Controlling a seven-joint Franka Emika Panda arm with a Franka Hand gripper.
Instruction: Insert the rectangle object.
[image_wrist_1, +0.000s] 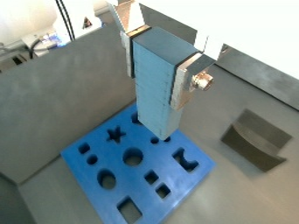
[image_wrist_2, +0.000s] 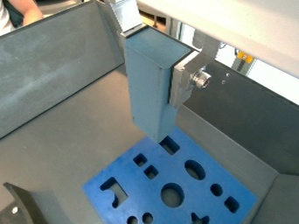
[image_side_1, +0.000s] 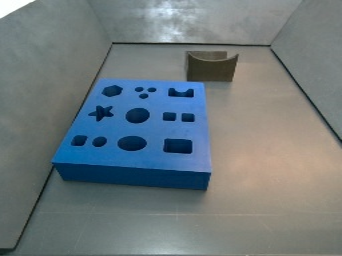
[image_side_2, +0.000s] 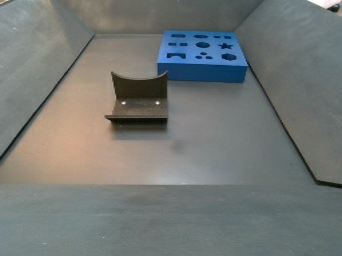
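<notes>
Above the blue board (image_wrist_1: 140, 166), the gripper (image_wrist_1: 162, 54) holds the rectangle object (image_wrist_1: 160, 87) upright, its silver fingers (image_wrist_1: 187, 83) closed against the block's sides. In both wrist views the block hangs over the board's edge. The dark notched block (image_side_1: 211, 64) sits apart on the counter (image_side_1: 267, 150).

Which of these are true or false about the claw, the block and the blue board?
1. The claw holds the block. True.
2. The block lies flat on the floor. False: in both wrist views it hangs upright above the board.
3. The board has a star-shaped hole. True.
4. The dark notched block sits on the board. False: it stands on the floor, apart from it.
5. The claw shows in both side views. False: neither shows it.
</notes>
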